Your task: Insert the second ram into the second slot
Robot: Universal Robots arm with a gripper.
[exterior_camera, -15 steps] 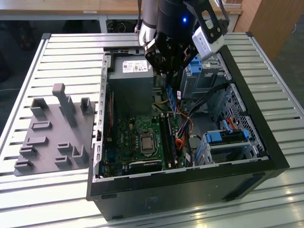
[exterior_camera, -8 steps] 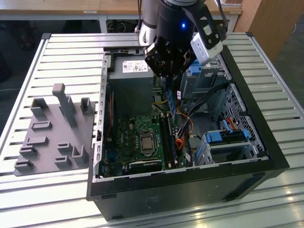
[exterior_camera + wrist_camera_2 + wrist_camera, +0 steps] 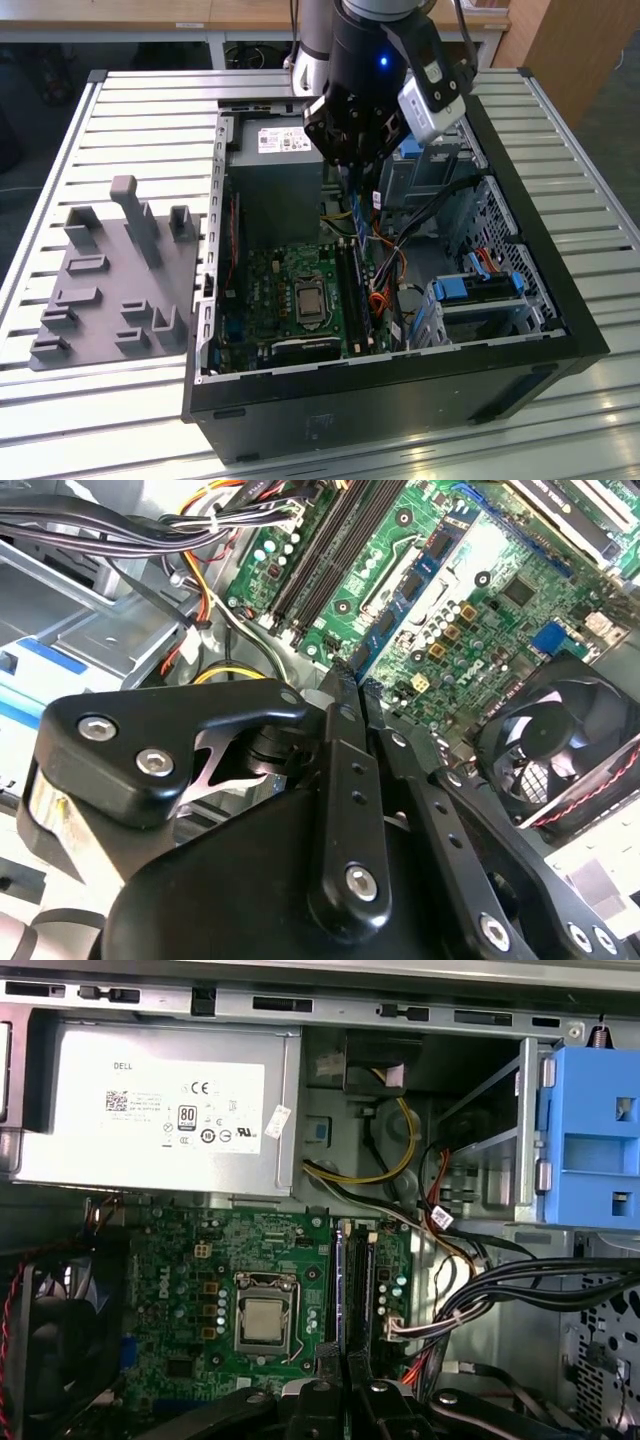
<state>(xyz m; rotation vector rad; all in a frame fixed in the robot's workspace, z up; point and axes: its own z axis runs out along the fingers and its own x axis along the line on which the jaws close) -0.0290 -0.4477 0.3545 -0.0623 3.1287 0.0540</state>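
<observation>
My gripper (image 3: 356, 196) hangs inside the open computer case (image 3: 560, 300), over the far end of the memory slots (image 3: 358, 290). Its fingers are shut on a thin blue stick, the second ram (image 3: 357, 222), which points down toward the board and hangs above the slots. In both wrist views the black fingers (image 3: 340, 740) (image 3: 322, 1392) stand close together, and the ram between them shows edge-on in the first and its broad face in the second. The long dark slots (image 3: 358, 1280) (image 3: 330, 550) run straight out from the gripper (image 3: 345, 1365) (image 3: 345, 685), beside the processor socket (image 3: 265, 1320).
The grey power supply (image 3: 150, 1100) fills the case's far end. Bundled cables (image 3: 520, 1280) and a blue drive-bay latch (image 3: 595, 1130) lie on the far side of the slots from the socket. A black fan (image 3: 560, 750) sits beside the board. A grey fixture plate (image 3: 110, 280) lies outside the case.
</observation>
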